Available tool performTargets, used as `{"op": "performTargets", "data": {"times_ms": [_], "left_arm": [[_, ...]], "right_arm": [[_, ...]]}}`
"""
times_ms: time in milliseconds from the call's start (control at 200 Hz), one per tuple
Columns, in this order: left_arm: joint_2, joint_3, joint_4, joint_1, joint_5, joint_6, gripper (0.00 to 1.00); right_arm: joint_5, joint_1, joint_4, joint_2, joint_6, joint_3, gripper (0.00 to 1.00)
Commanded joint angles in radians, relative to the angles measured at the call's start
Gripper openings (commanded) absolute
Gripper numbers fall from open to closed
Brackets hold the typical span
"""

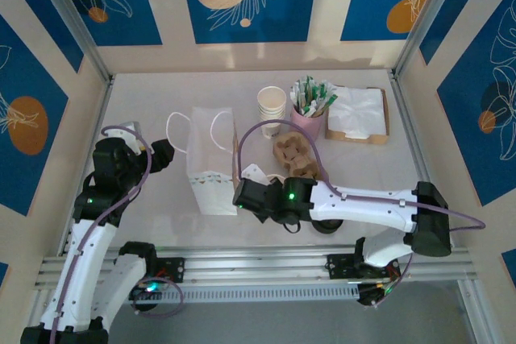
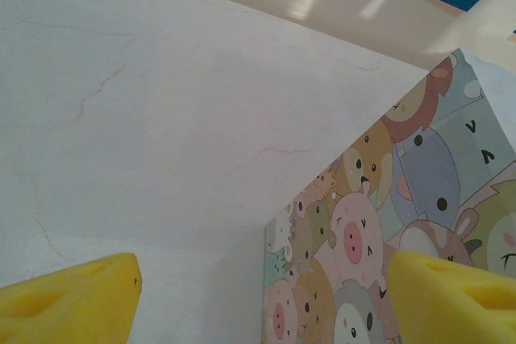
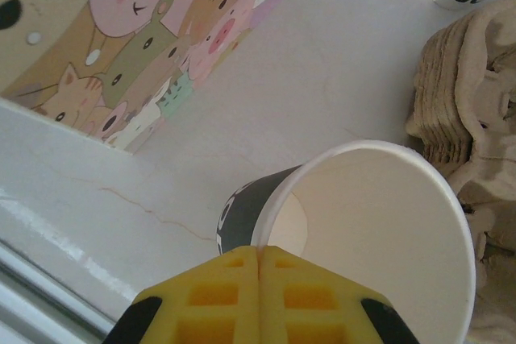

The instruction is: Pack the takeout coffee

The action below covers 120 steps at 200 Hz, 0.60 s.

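While the right gripper (image 1: 251, 184) is pinching the rim of the paper cup (image 1: 255, 172), its yellow pads (image 3: 218, 296) are pressing together on the cup wall, leaving only a thin seam between them. The cup is tilting with its open mouth facing the wrist camera, showing a white inside and a dark band on the outer wall. I cannot tell whether its base is touching the table (image 1: 145, 102). It is sitting near the middle of the table, at about 3 o'clock from the paper bag (image 1: 211, 163) and just beside it, and at about 8 o'clock from the brown pulp carriers (image 1: 294, 155).

The left gripper (image 1: 165, 153) is hovering at the bag's 9 o'clock, just beside it. Its fingers (image 2: 72, 300) are spreading wide and holding nothing. The bag's cartoon-animal side is showing between them in the left wrist view.

A stack of cups (image 1: 272, 106) is standing at the carriers' 11 o'clock. A pink cup of sticks (image 1: 309, 118) is standing at their 1 o'clock, with a tray of napkins (image 1: 359, 114) at 2 o'clock.
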Motion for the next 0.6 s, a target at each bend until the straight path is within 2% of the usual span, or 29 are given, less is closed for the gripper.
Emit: {"op": "performTargets", "data": {"times_ms": [0,340,595], "left_arm": [[-0.007,-0.002,0.006,0.011,-0.005,0.003,0.80],[-0.006,-0.001,0.006,0.011,-0.008,0.003,0.80],[-0.006,-0.002,0.004,0.012,-0.012,0.001,0.80]], "right_arm": [[0.056,0.004,0.027,0.022,0.036,-0.020,0.00],[0.027,-0.018,0.051,0.077,0.040,-0.029,0.00],[0.012,-0.018,0.017,0.118,0.050,-0.014,0.07]]}}
